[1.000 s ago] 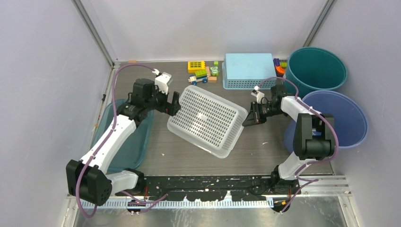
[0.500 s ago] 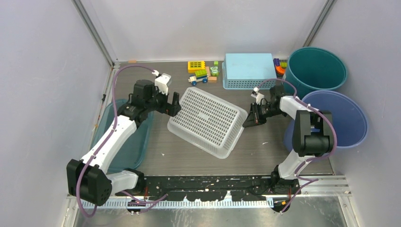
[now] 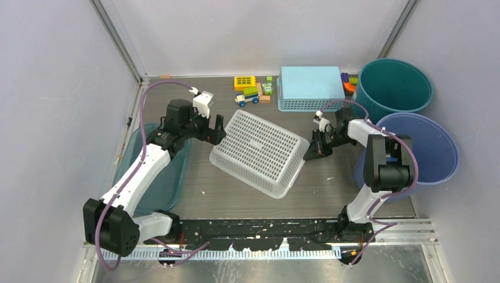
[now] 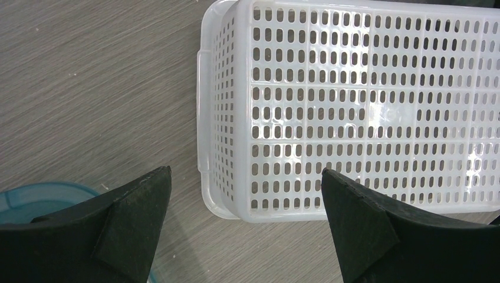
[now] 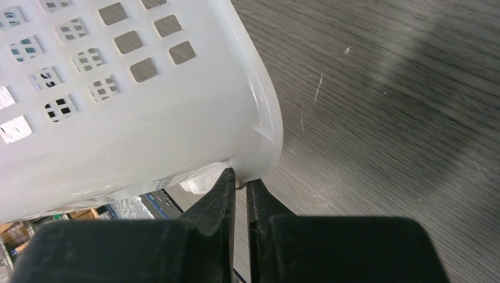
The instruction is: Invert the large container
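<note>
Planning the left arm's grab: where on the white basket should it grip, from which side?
Probably the protruding rim on the short end of the white basket nearest the open left gripper, coming from that end; the lip is thin, like the corner the right gripper pinches.

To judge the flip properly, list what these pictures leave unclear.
Top view: whatever lies under the white basket, covered by its own base.
Top view: the teal tub, mostly behind the left arm.
Right wrist view: the basket's far end, cut off by the frame edge.
</note>
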You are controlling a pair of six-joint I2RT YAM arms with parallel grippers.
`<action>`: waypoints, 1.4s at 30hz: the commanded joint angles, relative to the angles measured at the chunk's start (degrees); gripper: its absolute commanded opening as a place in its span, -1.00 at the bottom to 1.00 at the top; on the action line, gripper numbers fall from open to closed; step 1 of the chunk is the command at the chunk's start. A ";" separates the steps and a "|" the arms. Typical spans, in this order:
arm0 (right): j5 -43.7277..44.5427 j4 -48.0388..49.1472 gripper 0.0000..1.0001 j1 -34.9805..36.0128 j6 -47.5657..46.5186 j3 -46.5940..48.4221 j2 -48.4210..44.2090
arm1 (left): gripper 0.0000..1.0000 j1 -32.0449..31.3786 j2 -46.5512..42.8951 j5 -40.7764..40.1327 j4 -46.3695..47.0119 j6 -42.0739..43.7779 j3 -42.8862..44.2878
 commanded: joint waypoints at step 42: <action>5.03 1.97 -0.71 -0.33 1.83 1.68 1.35 | 1.00 -0.13 -1.14 0.20 3.49 -1.16 -0.53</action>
